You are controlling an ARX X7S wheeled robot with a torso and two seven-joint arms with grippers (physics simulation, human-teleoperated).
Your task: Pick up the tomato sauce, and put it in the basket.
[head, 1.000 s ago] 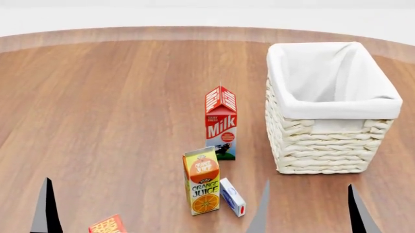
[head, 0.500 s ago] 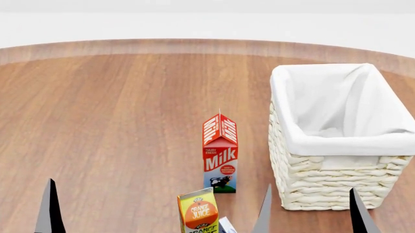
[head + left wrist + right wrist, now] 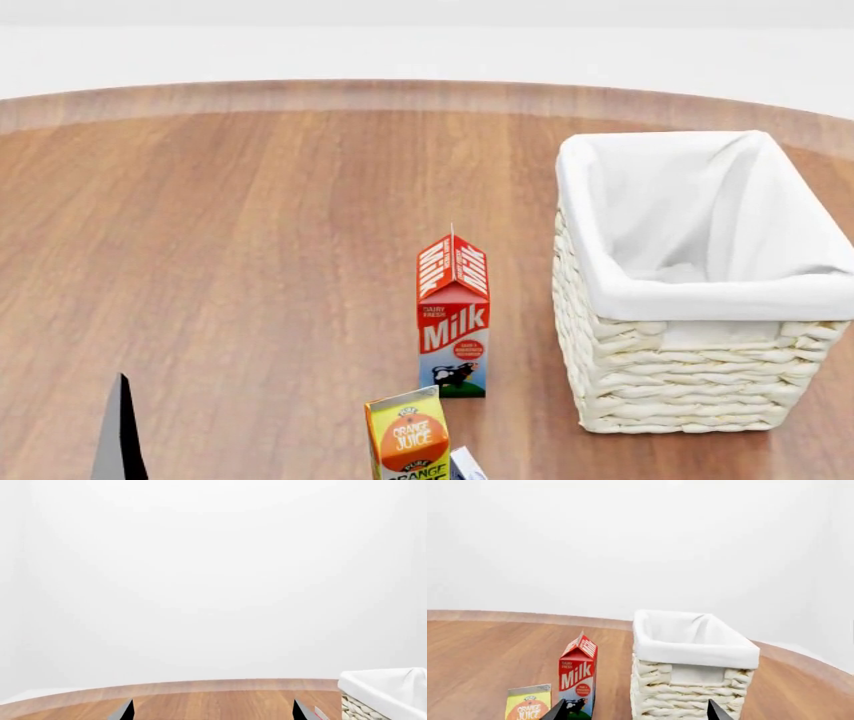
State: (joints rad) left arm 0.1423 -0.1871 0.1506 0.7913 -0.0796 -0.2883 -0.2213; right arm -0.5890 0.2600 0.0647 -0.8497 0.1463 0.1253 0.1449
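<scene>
- On the desk (image 3: 240, 250), a broad round wooden top, nothing in any current view shows the tomato sauce; where the can sits cannot be told, so neither its direction from the jaws nor the nearer arm can be judged.
- At the right of the desk, the basket (image 3: 694, 395) stands upright with its white liner open to the top, the drop-off side being the right arm's.
- Just left of the basket, apart from it, the milk carton (image 3: 454, 320) stands upright; nearer the robot, the orange juice carton (image 3: 408, 440) stands upright, with a small white-and-blue box (image 3: 466, 466) beside it at the frame's edge.
- The right gripper (image 3: 635, 711) faces basket and milk carton, its two tips spread wide and empty.
- The left gripper (image 3: 210, 711) looks over the far desk edge, tips likewise parted with nothing between them.
- My judgement: the can probably lies nearer the robot than the cartons, below the head view.
</scene>
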